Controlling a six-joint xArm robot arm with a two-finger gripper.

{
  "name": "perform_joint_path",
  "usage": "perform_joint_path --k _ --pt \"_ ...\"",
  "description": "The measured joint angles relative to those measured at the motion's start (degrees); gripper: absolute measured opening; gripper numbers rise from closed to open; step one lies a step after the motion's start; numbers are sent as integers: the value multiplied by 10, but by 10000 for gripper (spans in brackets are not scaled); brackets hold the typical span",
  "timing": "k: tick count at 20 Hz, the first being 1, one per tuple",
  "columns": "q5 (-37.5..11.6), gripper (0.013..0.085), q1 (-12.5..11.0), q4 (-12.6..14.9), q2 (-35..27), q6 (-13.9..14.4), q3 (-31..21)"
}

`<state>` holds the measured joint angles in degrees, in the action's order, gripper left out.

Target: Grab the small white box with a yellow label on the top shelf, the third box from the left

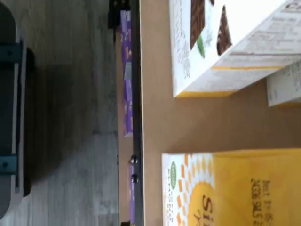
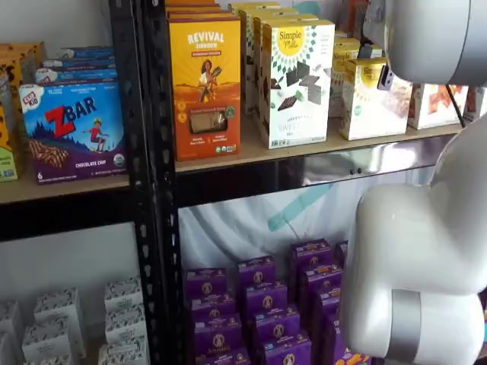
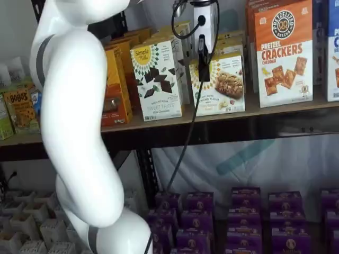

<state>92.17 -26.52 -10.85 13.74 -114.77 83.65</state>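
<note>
The small white box (image 3: 220, 84) with a yellow round logo stands on the top shelf (image 3: 212, 120), right of the tall Simple Mills box (image 3: 157, 79). It shows in both shelf views (image 2: 373, 103). In the wrist view its yellow top and white front (image 1: 188, 188) show from above, with the tan shelf board (image 1: 160, 122) beside it. My gripper (image 3: 203, 58) hangs from the view's top edge in front of the box's upper left part. Only a black finger shows side-on, so I cannot tell if it is open. The arm hides most of the gripper in a shelf view (image 2: 434, 38).
An orange Revival box (image 2: 205, 84) stands left of the Simple Mills box (image 2: 295, 84). A pretzel crackers box (image 3: 283, 53) stands right of the small box. A ZBar box (image 2: 72, 129) sits on the neighbouring shelf. Several purple boxes (image 3: 249, 217) lie below.
</note>
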Motion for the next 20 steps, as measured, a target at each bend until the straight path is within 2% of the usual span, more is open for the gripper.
perform_joint_path --k 3,14,16,17,19,20 --pt "-6 850 8 19 -2 3 -6" --pt "-20 850 17 30 0 10 -24" --pt "-23 770 16 30 1 8 -26" --pt "-23 770 15 30 1 8 -26" --pt "-24 690 15 30 1 7 -26" --pt "-24 690 15 31 1 7 -26"
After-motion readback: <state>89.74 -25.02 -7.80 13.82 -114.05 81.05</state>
